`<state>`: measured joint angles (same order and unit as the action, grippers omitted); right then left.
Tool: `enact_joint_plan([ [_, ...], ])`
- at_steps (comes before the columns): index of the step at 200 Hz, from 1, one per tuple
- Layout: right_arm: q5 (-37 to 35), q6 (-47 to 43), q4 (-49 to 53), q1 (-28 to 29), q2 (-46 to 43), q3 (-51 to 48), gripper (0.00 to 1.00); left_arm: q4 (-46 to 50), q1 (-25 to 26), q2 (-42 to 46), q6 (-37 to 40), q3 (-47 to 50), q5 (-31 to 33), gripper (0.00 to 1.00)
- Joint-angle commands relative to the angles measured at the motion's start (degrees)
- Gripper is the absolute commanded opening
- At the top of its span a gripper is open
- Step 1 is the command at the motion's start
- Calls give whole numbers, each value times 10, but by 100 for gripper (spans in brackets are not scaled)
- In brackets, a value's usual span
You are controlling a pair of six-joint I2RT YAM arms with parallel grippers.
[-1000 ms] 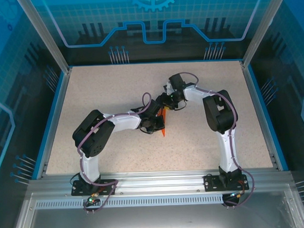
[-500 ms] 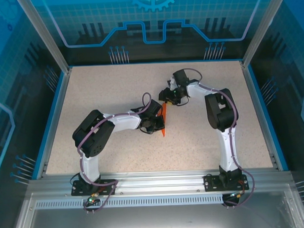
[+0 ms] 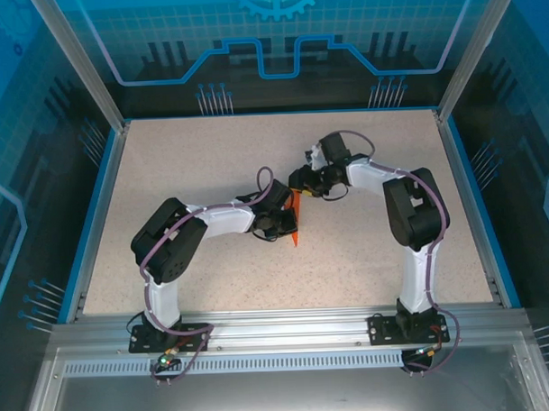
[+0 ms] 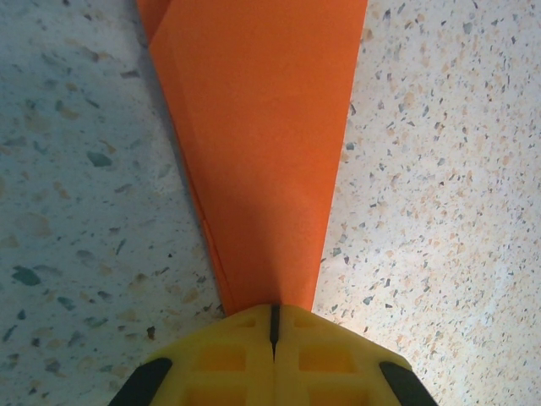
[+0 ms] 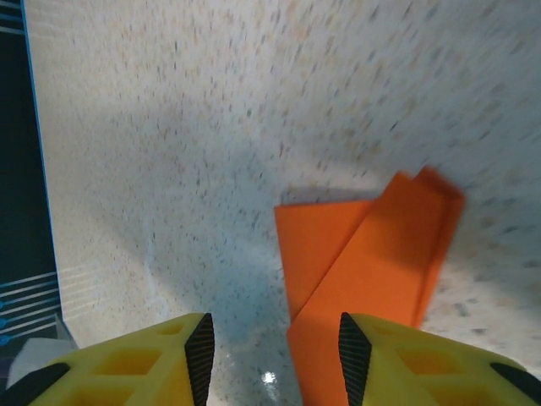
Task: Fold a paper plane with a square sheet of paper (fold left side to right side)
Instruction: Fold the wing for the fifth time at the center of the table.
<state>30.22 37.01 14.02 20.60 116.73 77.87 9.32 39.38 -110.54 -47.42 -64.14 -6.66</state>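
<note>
The paper plane (image 4: 262, 127): bright orange, plain, no marks. You're looking at a long narrow wedge, broad at one end and tapering to a point. Along one long edge a second layer peeks out as a thin strip, so it is more than one thickness. The edges are crisp and the face is smooth.

Position: close to the middle of the table (image 3: 183, 164), a touch toward the table's far edge. From above it reads as a thin orange sliver running roughly from the table's far side toward its near side. You can't tell from above whether it lies flat on the table or stands tilted off it.

Your left gripper (image 4: 274, 317): the yellow fingers (image 4: 228, 355) are pressed together with only a hairline seam between them. The plane's narrowing part runs straight under the fingertips, so it is pressed on short of the tip. It sits at mid-table.

Your right gripper (image 5: 275, 338): jaws apart, black pads (image 5: 200, 355) facing each other, nothing clamped. It hangs over the table's middle, slightly nearer the far edge than the left one. Its wrist view is smeared, but you can make out the plane's broad end: a flat flap with a diagonal band folded across it and a squared-off corner. The orange reaches down close beside one pad, and you can't tell whether it touches.
</note>
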Motion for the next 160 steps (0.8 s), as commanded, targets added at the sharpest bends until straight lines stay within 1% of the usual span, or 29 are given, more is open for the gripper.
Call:
enact_joint_plan([
  [1, 19, 19, -16, 20, 32, 14, 45, 96, 10, -18, 16, 23, -9, 5],
  [38, -28, 17, 33, 24, 80, 41, 44, 80, 10, 6, 22, 29, -14, 6],
  [70, -46, 15, 71, 24, 100, 44, 44, 84, 9, 46, 45, 22, -17, 7],
  [101, -51, 15, 72, 22, 99, 32, 43, 69, 8, 95, 59, 31, -29, 11],
  [128, -48, 14, 71, 22, 97, 29, 43, 18, 6, 120, 59, 43, -61, 13],
  [160, -46, 13, 72, 21, 93, 30, 43, -55, -4, 85, 49, 35, -116, 12],
])
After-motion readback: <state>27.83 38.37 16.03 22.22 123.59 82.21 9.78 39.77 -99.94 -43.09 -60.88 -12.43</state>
